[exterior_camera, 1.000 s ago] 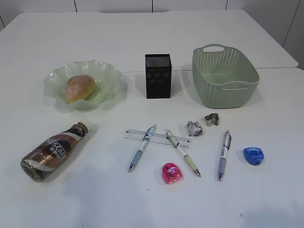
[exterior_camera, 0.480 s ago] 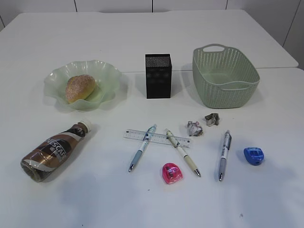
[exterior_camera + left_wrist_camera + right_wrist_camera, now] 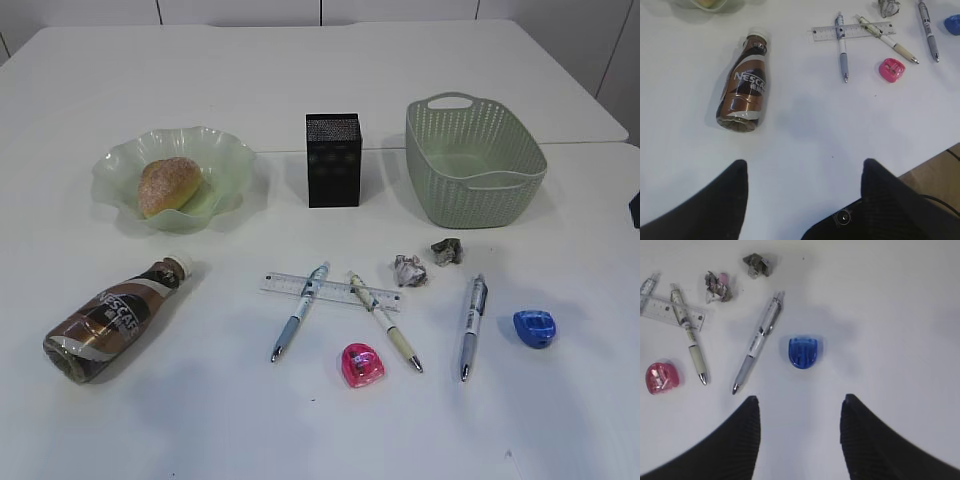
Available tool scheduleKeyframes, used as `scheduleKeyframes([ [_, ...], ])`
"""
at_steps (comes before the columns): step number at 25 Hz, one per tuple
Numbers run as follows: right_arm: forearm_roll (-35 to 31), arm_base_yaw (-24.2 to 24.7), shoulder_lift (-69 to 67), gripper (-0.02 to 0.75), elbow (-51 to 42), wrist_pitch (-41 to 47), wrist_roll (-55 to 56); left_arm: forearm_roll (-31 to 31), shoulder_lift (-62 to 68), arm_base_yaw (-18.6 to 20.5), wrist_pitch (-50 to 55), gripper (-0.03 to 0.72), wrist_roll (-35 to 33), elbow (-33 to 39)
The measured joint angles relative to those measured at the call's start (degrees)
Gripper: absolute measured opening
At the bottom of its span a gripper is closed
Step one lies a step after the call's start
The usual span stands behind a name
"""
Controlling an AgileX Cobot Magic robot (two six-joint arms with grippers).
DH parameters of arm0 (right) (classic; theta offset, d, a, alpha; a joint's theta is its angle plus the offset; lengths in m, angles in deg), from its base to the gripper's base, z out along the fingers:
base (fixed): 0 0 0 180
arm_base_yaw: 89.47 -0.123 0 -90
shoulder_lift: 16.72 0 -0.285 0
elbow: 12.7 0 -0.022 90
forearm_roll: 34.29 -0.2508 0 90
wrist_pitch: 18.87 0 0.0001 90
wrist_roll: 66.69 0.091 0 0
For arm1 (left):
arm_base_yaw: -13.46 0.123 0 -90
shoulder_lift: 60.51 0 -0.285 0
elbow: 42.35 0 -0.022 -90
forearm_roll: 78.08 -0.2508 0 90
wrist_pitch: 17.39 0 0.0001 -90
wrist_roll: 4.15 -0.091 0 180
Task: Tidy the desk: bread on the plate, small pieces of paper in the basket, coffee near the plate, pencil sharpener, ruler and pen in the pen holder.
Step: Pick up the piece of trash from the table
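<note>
Bread [image 3: 169, 185] in plate [image 3: 228, 150], desk [image 3: 200, 420] left | coffee [image 3: 110, 320] lying near front-left edge | ruler [image 3: 335, 291] under two pens, centre | left gripper [image 3: 805, 175] open, empty | right gripper [image 3: 800, 407] open (above blue sharpener [image 3: 803, 352])

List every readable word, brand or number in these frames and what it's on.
"NESCAFE": on the swirled brown-and-cream label of the brown coffee bottle with a white cap, lying on its side on the white desk.
Smaller print under the brand: too small to read.
Black markings on the clear plastic ruler: too small to read.
Prints on the pens: unreadable.
</note>
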Motion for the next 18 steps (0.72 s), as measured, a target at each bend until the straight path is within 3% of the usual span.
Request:
scheduleKeyframes([
  [11,-10.99,0.0,-13.67,0.409,9.42,0.23,-6.23,0.75,0.0,0.0,-0.83,0.491,0.0,0.0],
  [18,-10.74,-4.68,-21.0,0.408,16.03,0.23,-7.54,1.02,0.0,0.0,-0.96,0.49,0.0,0.0],
])
